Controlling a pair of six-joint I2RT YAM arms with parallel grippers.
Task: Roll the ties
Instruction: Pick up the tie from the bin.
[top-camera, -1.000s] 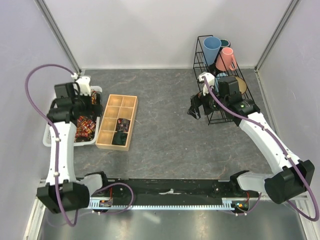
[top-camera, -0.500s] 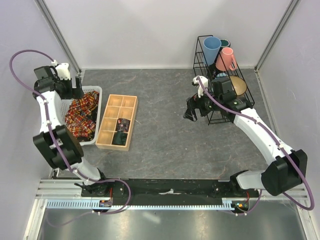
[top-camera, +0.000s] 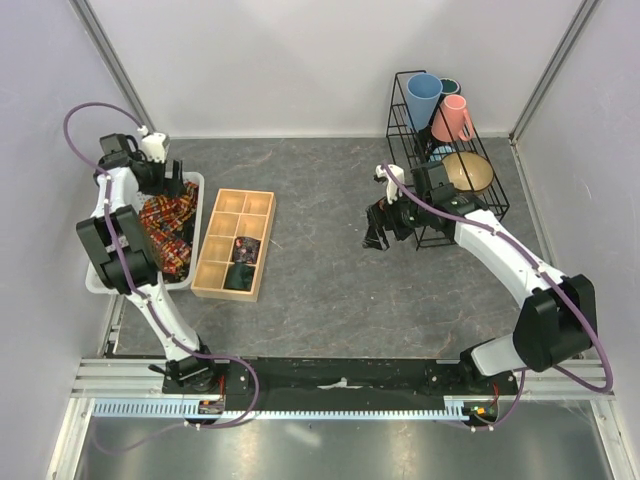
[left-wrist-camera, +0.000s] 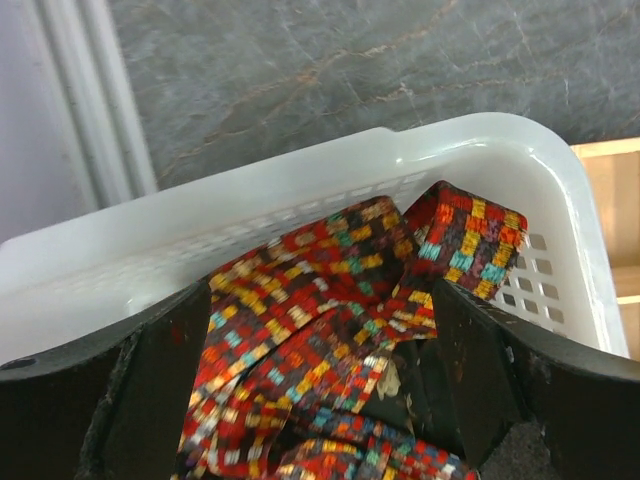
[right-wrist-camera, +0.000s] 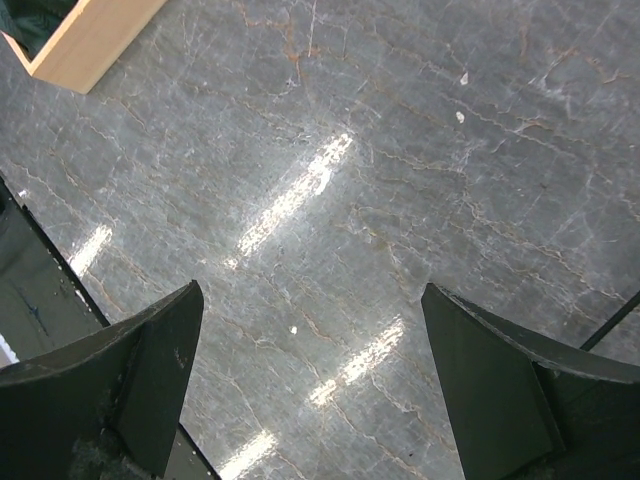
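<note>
Now left tool (left-wrist-camera: 318, 385) and right tool (right-wrist-camera: 310, 375) both gape wide, empty; one basket (left-wrist-camera: 470, 150) holds tangled ties (left-wrist-camera: 320, 290)

Two white arms (top-camera: 505, 252) with black joints, a purple cable (top-camera: 90, 107) looping along each, broad black fingers (left-wrist-camera: 130, 400).

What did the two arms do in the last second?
The left tool swung toward the back-left corner, then returned over the far end of the white basket, open above the ties. The right tool drifted left, away from the rack, open, empty. Ties, wooden tray, cups stayed.
</note>
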